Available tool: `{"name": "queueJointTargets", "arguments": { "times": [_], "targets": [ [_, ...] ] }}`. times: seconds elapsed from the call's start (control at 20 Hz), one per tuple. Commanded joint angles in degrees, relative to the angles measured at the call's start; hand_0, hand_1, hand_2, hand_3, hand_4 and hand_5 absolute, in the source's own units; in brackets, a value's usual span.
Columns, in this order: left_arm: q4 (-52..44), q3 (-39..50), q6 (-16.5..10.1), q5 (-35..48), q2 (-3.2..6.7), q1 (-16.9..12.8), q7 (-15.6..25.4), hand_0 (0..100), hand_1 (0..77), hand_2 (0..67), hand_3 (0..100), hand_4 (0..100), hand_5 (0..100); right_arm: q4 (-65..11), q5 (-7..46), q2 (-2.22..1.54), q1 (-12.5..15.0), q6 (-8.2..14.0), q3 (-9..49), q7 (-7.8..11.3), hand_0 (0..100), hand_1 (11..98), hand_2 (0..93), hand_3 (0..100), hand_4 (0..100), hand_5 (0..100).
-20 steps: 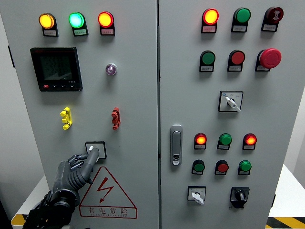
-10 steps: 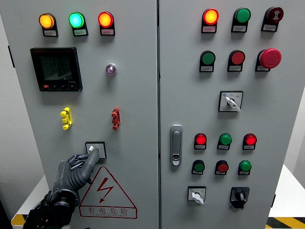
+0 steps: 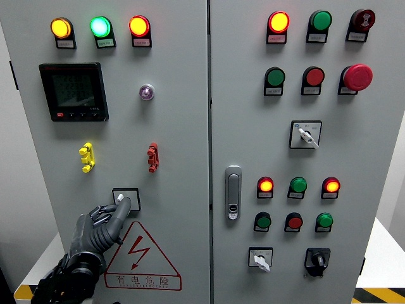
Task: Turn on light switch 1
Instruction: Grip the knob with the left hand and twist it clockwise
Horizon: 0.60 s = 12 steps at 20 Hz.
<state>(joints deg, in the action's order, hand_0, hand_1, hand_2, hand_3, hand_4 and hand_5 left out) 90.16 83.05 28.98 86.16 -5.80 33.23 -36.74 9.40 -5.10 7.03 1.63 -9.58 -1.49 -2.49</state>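
Almost nothing has shifted in the last second: my left hand [image 3: 101,229] sits where it was, and only the two lower red lamps [image 3: 266,185] on the right door have blinked off and come back lit. Nearest to me, that hand rises from the lower left with its fingers loosely gathered and one fingertip [image 3: 124,204] stretched out ahead of the rest, gripping nothing. I keep it posed that way so a single narrow point meets the control rather than the whole palm. The tip rests on the light switch [image 3: 125,199], a small rotary selector on a square plate low on the left door, just above the warning triangle [image 3: 140,256]. Its white knob [image 3: 119,197] peeks out beside my finger; I think the tip is touching it, though the finger hides too much to say which way it points. I judge the turn as not yet confirmed, so the next move calls for a sideways nudge of the knob. Higher up are the yellow clip [image 3: 87,158] and red clip [image 3: 152,157], then the meter screen [image 3: 73,91], and the three pilot lamps [image 3: 100,26] along the top. My right arm is out of view.
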Motion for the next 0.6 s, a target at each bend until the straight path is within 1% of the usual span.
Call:
{"name": "queueJointTargets", "arguments": {
  "times": [0.0, 0.2, 0.3, 0.55],
  "targets": [
    [0.0, 0.0, 0.0, -0.1, 0.00, 0.0, -0.1, 100, 58.3, 56.1, 94, 100, 84, 0.0, 0.0, 0.00, 0.0, 0.0, 0.0, -0.06, 0, 22.4, 0.0, 11, 23, 15],
    [0.0, 0.0, 0.0, -0.2, -0.09, 0.0, -0.1, 100, 56.7, 56.4, 94, 100, 84, 0.0, 0.0, 0.00, 0.0, 0.0, 0.0, -0.06, 0, 22.3, 0.0, 11, 23, 15],
    [0.0, 0.0, 0.5, -0.3, -0.09, 0.0, -0.1, 100, 56.6, 56.5, 94, 100, 84, 0.0, 0.0, 0.00, 0.0, 0.0, 0.0, -0.06, 0, 22.3, 0.0, 11, 23, 15],
    [0.0, 0.0, 0.5, -0.4, -0.09, 0.0, -0.8, 100, 56.7, 56.6, 95, 100, 85, 0.0, 0.0, 0.00, 0.0, 0.0, 0.0, -0.06, 0, 22.5, 0.0, 11, 23, 15]
  ]
}}
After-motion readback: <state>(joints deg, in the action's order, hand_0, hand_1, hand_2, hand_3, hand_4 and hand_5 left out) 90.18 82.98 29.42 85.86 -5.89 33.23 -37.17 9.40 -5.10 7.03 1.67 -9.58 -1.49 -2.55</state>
